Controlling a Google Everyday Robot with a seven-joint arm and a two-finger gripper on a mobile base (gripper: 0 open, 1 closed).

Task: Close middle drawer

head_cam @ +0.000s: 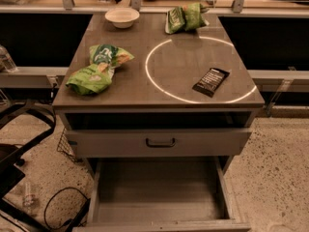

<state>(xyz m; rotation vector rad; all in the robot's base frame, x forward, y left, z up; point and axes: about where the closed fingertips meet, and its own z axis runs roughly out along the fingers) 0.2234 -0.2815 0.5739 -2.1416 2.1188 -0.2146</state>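
The grey cabinet [159,103] stands in the middle of the view. Its top drawer [159,142], with a taller front and a dark bar handle [160,142], stands out slightly from the cabinet. Below it the middle drawer [159,192] is pulled far out toward me. Its deep plain grey tray is empty, and only the top edge of its front [164,225] shows at the bottom of the view. Its handle and the lowest drawer are hidden. My gripper is out of view.
On the cabinet top lie a white bowl [122,17], a green chip bag [99,69], another green bag [186,17] and a dark snack bar [211,81]. A black chair frame [21,139] and a cable [58,207] are on the speckled floor at the left.
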